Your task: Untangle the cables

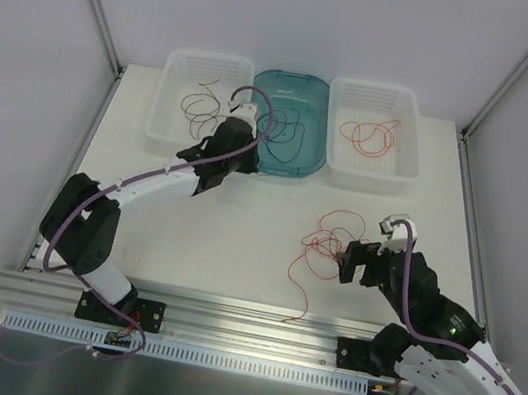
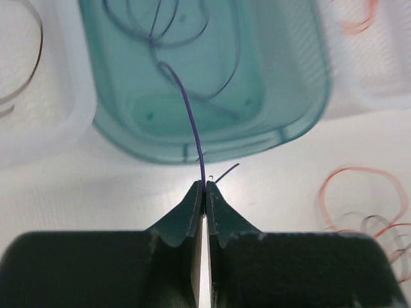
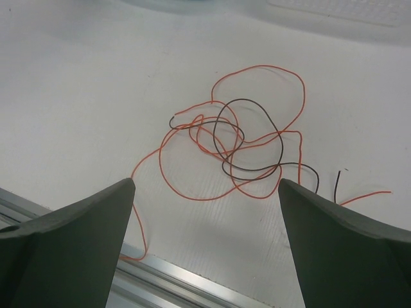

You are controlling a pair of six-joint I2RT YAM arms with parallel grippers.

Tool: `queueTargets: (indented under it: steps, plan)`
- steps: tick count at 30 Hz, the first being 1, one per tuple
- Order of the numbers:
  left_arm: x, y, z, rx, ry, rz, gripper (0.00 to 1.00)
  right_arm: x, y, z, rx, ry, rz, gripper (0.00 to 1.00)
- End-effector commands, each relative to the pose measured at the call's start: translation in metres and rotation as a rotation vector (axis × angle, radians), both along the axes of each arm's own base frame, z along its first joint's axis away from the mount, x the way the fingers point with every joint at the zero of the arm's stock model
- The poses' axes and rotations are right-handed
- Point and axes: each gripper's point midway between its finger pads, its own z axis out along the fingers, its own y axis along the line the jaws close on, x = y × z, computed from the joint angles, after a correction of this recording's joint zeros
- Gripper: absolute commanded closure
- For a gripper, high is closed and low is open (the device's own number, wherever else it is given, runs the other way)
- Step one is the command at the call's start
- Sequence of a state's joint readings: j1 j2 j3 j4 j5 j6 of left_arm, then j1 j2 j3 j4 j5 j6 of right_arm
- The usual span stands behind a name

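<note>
Our left claw (image 2: pixel 204 192) is pinched tight on a single blue-black wire (image 2: pixel 190 112). The wire runs from the claw's tips over the near rim of the teal tub (image 2: pixel 308 96) at the far middle of the tabletop (image 1: pixel 234 253), and lies there among coils of the same colour. A white basket (image 1: pixel 167 131) left of the tub holds dark brown wires (image 1: pixel 198 105), and a second white basket (image 1: pixel 405 171) on the right holds red-orange wires (image 1: pixel 370 136). At near right, our right claw (image 3: pixel 207 186) stands wide above the tangle (image 3: pixel 241 151) of red-orange and dark strands and grips none of it

We judge the step in hand to be laying the blue-black wire in the tub. To do it well, we would carry the tips farther over the tub, because the short free tail beside them hangs outside the near rim. Then we would part the fingers fully and lift straight up, so the light, springy strand does not cling and trail back out. The right claw would do best to take one strand by a free end, not the knot's middle

We can read no brand, label or writing in any view
</note>
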State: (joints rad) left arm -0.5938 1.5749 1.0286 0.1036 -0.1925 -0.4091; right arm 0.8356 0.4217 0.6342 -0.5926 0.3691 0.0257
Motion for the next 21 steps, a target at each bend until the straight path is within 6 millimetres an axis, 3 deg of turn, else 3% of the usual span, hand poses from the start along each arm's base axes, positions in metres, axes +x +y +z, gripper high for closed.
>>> queueTargets:
  steps: [1, 2, 3, 4, 5, 6, 7, 8, 9, 10, 11, 13, 14, 16, 17, 18, 19, 20, 21]
  plan:
    - [0.008, -0.013, 0.077, -0.070, -0.065, -0.062, 1.00, 0.001, -0.004, 0.017, 0.029, -0.030, -0.026, 0.00]
    - [0.019, -0.015, 0.077, -0.055, -0.073, -0.055, 1.00, 0.001, -0.004, 0.019, 0.033, -0.030, -0.026, 0.00]
    - [0.037, -0.017, 0.105, -0.075, -0.123, -0.044, 1.00, 0.001, -0.005, 0.018, 0.030, -0.025, -0.035, 0.01]
    - [0.047, -0.018, 0.113, -0.081, -0.136, -0.040, 1.00, 0.001, -0.007, 0.017, 0.026, -0.021, -0.044, 0.00]
    - [0.060, -0.024, 0.105, -0.082, -0.114, -0.047, 1.00, 0.002, -0.008, 0.016, 0.020, -0.010, -0.055, 0.00]
    - [0.078, -0.025, 0.134, -0.114, -0.165, -0.036, 1.00, 0.003, -0.010, 0.016, 0.010, -0.008, -0.070, 0.00]
    - [0.088, -0.027, 0.137, -0.118, -0.168, -0.034, 1.00, 0.004, -0.012, 0.016, 0.005, -0.001, -0.087, 0.00]
    - [0.102, -0.032, 0.119, -0.107, -0.137, -0.029, 0.98, 0.005, -0.014, 0.015, -0.004, 0.010, -0.106, 0.00]
    - [0.115, -0.036, 0.137, -0.130, -0.169, -0.026, 0.95, 0.006, -0.018, 0.014, -0.018, 0.034, -0.146, 0.00]
    - [0.124, -0.035, 0.133, -0.132, -0.164, -0.016, 0.91, 0.007, -0.019, 0.012, -0.029, 0.047, -0.164, 0.01]
    - [0.135, -0.039, 0.113, -0.122, -0.134, -0.013, 0.85, 0.008, -0.021, 0.010, -0.041, 0.059, -0.180, 0.01]
    - [0.147, -0.044, 0.111, -0.129, -0.136, -0.025, 0.78, 0.010, -0.024, 0.002, -0.071, 0.099, -0.227, 0.00]
    - [0.153, -0.043, 0.097, -0.120, -0.115, -0.028, 0.58, 0.010, -0.024, -0.001, -0.075, 0.113, -0.230, 0.01]
    - [0.151, -0.045, 0.095, -0.136, -0.100, -0.048, 0.39, 0.012, -0.020, -0.011, -0.080, 0.164, -0.242, 0.00]
    - [0.144, -0.047, 0.104, -0.154, -0.103, -0.072, 0.28, 0.014, -0.020, -0.015, -0.083, 0.181, -0.245, 0.00]
    - [0.137, -0.046, 0.101, -0.158, -0.087, -0.086, 0.12, 0.016, -0.020, -0.019, -0.073, 0.203, -0.257, 0.00]
    - [0.129, -0.049, 0.104, -0.172, -0.080, -0.114, 0.05, 0.017, -0.021, -0.022, -0.067, 0.218, -0.270, 0.00]
    - [0.118, -0.048, 0.123, -0.193, -0.100, -0.130, 0.01, 0.019, -0.021, -0.027, -0.072, 0.238, -0.278, 0.00]
    - [0.106, -0.047, 0.111, -0.192, -0.066, -0.141, 0.01, 0.021, -0.017, -0.029, -0.057, 0.252, -0.266, 0.00]
